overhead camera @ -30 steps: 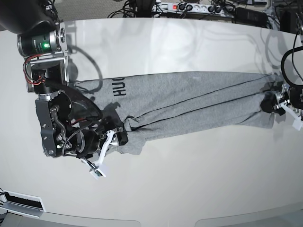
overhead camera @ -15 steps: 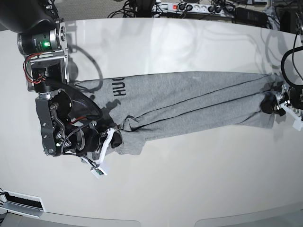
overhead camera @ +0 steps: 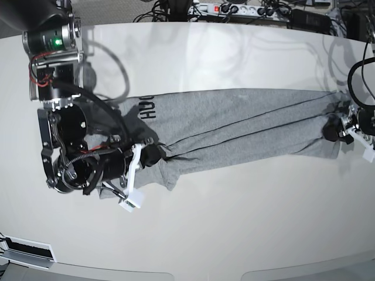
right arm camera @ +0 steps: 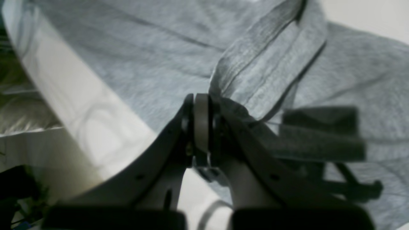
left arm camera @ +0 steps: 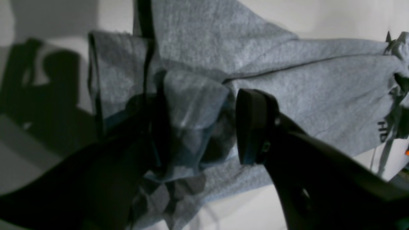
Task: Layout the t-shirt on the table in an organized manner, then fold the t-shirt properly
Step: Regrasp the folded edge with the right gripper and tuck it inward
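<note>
Shirt [overhead camera: 234, 126]: on the table [overhead camera: 246, 222], stretched across it from left to right.
Right gripper [overhead camera: 151, 157]: at the shirt's left end.
Left gripper [overhead camera: 337, 132]: at the shirt's right end.
Power strip [overhead camera: 234, 9]: behind the table's far edge.

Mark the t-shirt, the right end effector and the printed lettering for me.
t-shirt [overhead camera: 246, 123]: base view, middle of the stretched-out grey body.
right end effector [right arm camera: 201, 127]: right wrist view, between the shut fingertips at the bunched fabric.
printed lettering [overhead camera: 146, 108]: base view, black capitals near the shirt's end.
</note>
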Motion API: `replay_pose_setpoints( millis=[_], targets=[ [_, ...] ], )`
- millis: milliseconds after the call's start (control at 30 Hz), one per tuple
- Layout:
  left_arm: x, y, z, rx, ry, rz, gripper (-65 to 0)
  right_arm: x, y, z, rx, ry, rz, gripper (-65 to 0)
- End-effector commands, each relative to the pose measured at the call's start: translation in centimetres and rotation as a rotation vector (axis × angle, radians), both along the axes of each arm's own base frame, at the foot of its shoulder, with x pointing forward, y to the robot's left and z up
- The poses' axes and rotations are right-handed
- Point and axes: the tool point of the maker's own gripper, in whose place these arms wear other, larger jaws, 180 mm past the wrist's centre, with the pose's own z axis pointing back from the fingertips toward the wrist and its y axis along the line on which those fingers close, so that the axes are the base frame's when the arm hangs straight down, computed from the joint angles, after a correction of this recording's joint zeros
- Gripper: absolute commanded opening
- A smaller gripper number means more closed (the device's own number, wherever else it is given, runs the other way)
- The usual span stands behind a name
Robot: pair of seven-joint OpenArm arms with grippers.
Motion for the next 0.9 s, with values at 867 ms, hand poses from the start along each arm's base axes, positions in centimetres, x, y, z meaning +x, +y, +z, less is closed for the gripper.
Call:
replay_pose_setpoints(
  millis=[867],
  targets=[
    [1.5, 3.0, 2.9, 0.057, -0.076, 0.031, -31.9, -1.6, -12.5, -3.3, -0.363, -0.02, -0.085, -39.6]
  ],
)
